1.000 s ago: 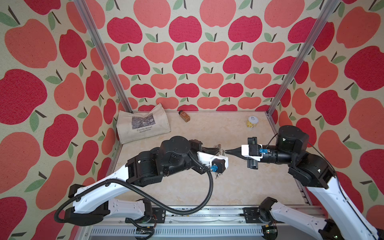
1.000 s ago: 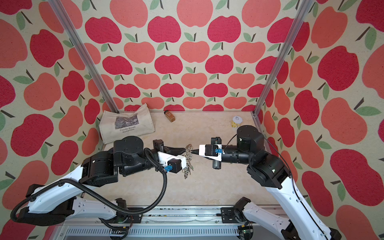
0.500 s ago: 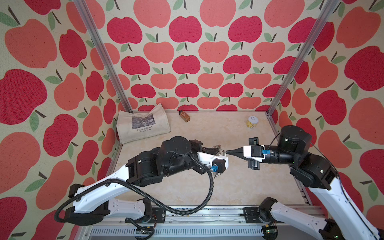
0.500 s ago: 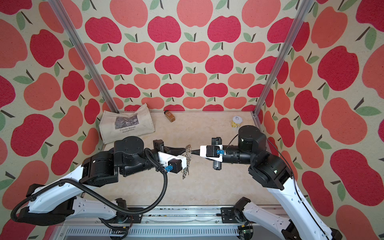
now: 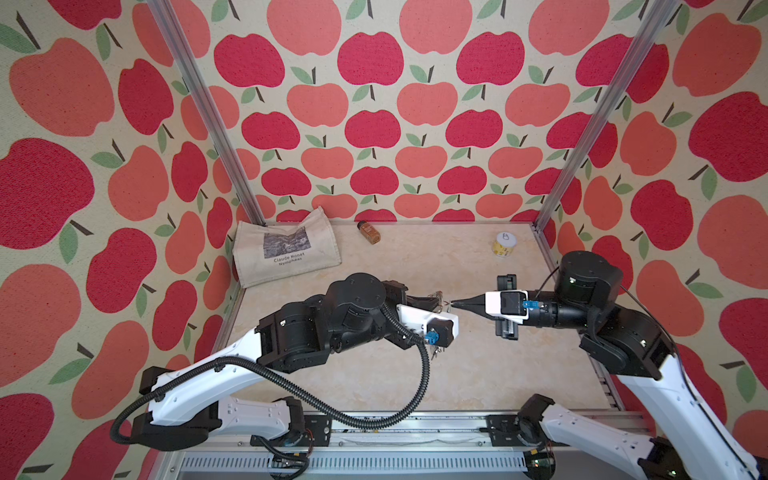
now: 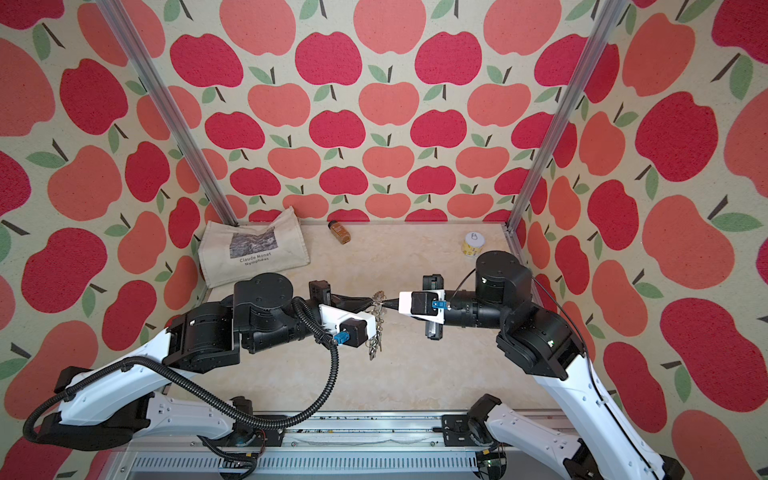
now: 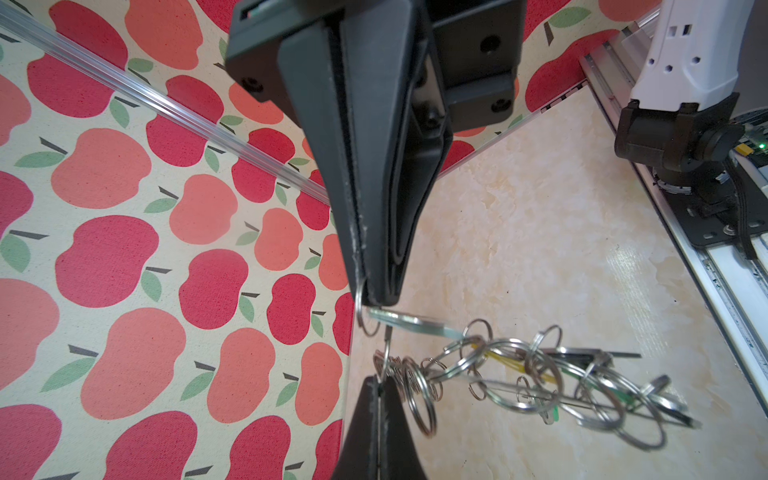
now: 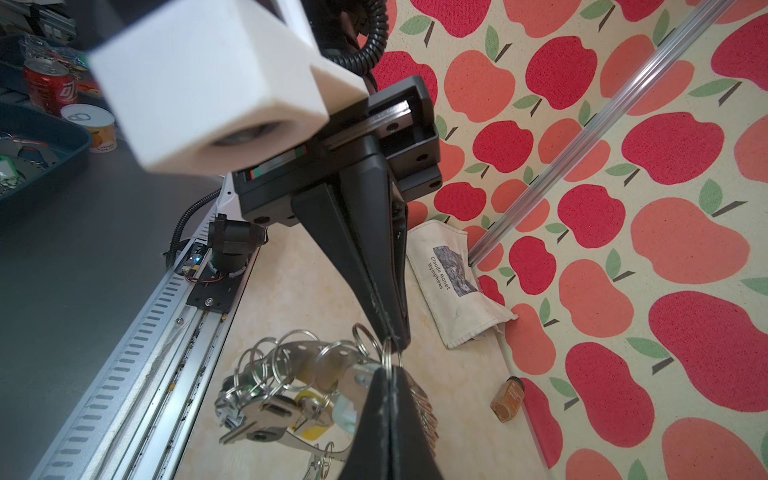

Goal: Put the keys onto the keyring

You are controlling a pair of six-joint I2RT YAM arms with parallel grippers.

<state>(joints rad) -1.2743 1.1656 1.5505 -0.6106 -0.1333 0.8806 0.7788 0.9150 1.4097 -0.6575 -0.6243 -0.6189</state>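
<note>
Currently both arms meet tip to tip in mid-air over the middle of the table (image 5: 478, 374). The left gripper (image 5: 440, 300) comes in from the left and the right gripper (image 5: 454, 305) from the right. They form roughly one straight left-right line, tips almost touching.

Both sets of jaws are pinched flat together on thin wire of the split rings (image 7: 397, 368) at one end of the keyring (image 8: 328, 357). One ring looks bridged between the two tips. Can't tell for sure which ring sits in which jaw.

Relation that matters: the keyring's long axis runs crosswise to that gripper line. From the pinch point the plate trails toward the near side, toward the front rail (image 8: 137, 353), and sags. In both top views it shows as a bunch hanging off the tips on the near side.

The key (image 8: 257, 415) sits at the low, near end of the bunch, blade roughly along the plate. Its pale tag (image 8: 344, 409) is under the plate, just beside the right gripper's own finger, so I'd call right the nearer arm. The rings overlap too much to say whether the key's ring is threaded on or only tangled in.

Judgement: the next move is a small feed along the ring wire at the pinch. All the weight hangs to the near side, so expect the bunch to swing and twist the ring.
</note>
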